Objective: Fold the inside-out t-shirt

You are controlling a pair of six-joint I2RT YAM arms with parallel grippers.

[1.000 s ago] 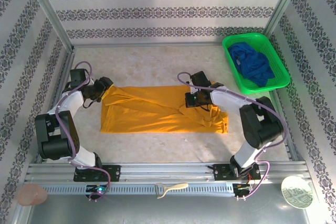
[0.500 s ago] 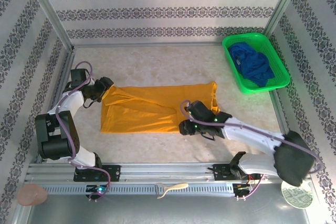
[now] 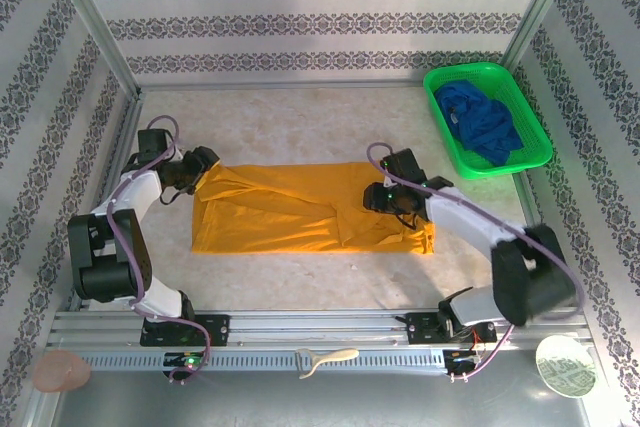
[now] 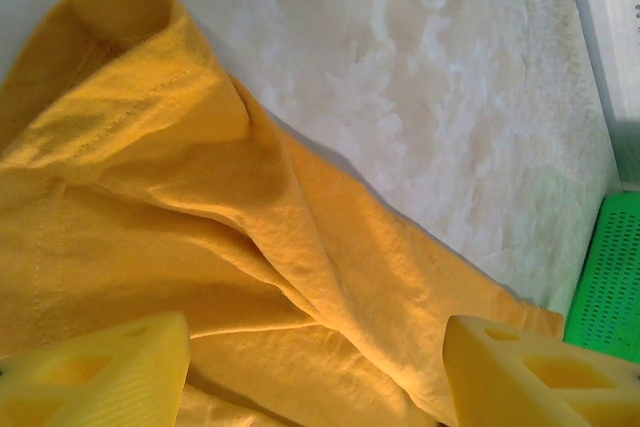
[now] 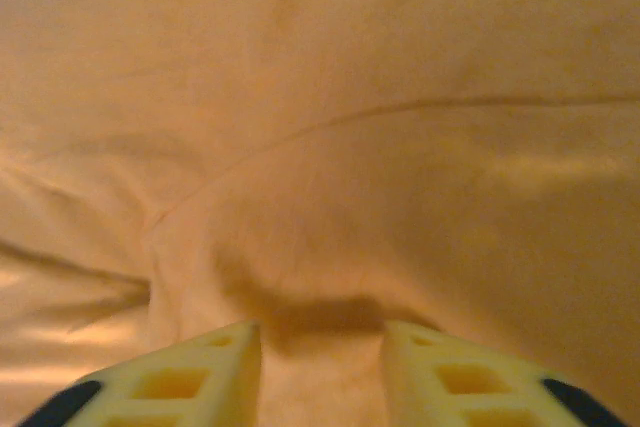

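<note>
The inside-out t-shirt lies flat on the table as a long mustard-yellow strip, plain side up, with creases near its right end. My left gripper sits at the shirt's left edge. In the left wrist view its jaws stand wide open over rumpled yellow cloth. My right gripper moves above the right part of the shirt. Its jaws are partly open, with nothing between the fingers, only shadowed cloth below them.
A green basket holding a deep-blue garment stands at the back right; its corner shows in the left wrist view. Patterned walls enclose the table on three sides. A metal rail runs along the near edge.
My right gripper swung down to the shirt's near edge, then back up over its right part, and its jaws went from shut to partly open. The shirt's right end shifted. The left arm stayed still.
</note>
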